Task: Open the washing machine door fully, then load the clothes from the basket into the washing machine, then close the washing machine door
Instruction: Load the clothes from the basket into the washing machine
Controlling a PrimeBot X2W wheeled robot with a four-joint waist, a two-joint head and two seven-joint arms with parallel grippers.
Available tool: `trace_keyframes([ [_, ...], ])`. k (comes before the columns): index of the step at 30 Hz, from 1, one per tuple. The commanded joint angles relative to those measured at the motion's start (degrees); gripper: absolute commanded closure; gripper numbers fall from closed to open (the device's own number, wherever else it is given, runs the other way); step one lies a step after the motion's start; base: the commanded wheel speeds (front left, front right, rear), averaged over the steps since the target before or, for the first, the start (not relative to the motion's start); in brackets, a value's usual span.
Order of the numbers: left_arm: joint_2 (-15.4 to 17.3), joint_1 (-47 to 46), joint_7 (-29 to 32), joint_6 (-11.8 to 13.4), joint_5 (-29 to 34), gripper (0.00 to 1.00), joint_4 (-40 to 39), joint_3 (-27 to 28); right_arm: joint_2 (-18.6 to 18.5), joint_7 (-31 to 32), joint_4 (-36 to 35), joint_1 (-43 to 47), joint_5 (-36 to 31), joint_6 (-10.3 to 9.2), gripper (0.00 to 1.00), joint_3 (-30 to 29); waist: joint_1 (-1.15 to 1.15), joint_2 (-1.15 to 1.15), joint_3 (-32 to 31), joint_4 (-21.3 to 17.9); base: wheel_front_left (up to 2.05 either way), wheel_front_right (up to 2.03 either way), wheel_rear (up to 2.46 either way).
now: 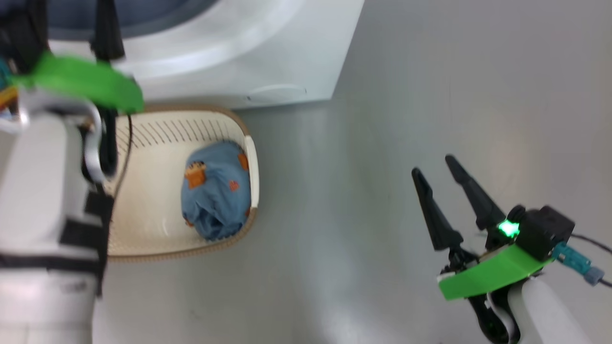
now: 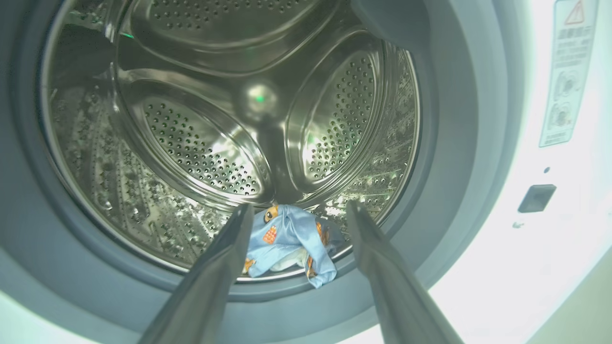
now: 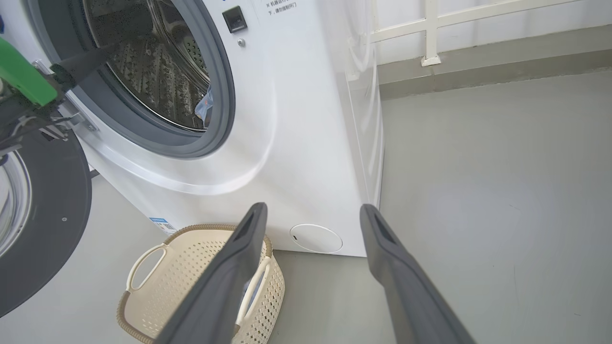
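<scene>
Washing machine (image 3: 306, 119) boxy, glossy white; drum (image 2: 191, 143) round, perforated steel.

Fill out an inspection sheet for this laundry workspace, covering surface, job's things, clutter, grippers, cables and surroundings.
Surface: grey floor, smooth and slightly glossy.
Job's things: washing machine with its door swung open; one blue garment lies at the drum's front lip; second garment sits in the basket, which is on the floor in front of the machine.
Clutter: nothing seen.
Grippers: left gripper at the drum mouth, jaws open and empty; right gripper over bare floor, jaws open and empty.
Cables: dark cable along the left forearm; teal-plugged cable at the right wrist.
Surroundings: white railing beyond the machine.
</scene>
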Motion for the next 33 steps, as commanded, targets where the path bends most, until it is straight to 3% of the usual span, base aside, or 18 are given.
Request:
trace_keyframes([
  [1, 2.66, 5.11, -0.29, 0.83, 1.36, 0.00, -6.26, 1.98, 0.35, -0.27, -0.87, 2.90, -0.68, 0.09, 0.00, 1.11, 0.00, 0.00, -5.82, 1.38, 0.00, 0.00, 0.00],
  [19, 2.38, 43.60, -0.30, 4.95, 2.59, 0.00, -34.97, 8.23, 2.74, -0.27, -0.29, 9.97, -3.36, 0.09, 0.00, 0.98, 0.00, 0.00, -21.01, 1.32, 0.00, 0.00, 0.00],
  [33, -0.42, 64.37, -0.30, 6.48, 3.80, 0.00, -43.08, 10.04, 3.59, -0.27, -0.54, 13.97, -4.27, 0.09, 0.00, 0.91, 0.00, 0.00, -26.54, 1.19, 0.00, 0.00, 0.00],
])
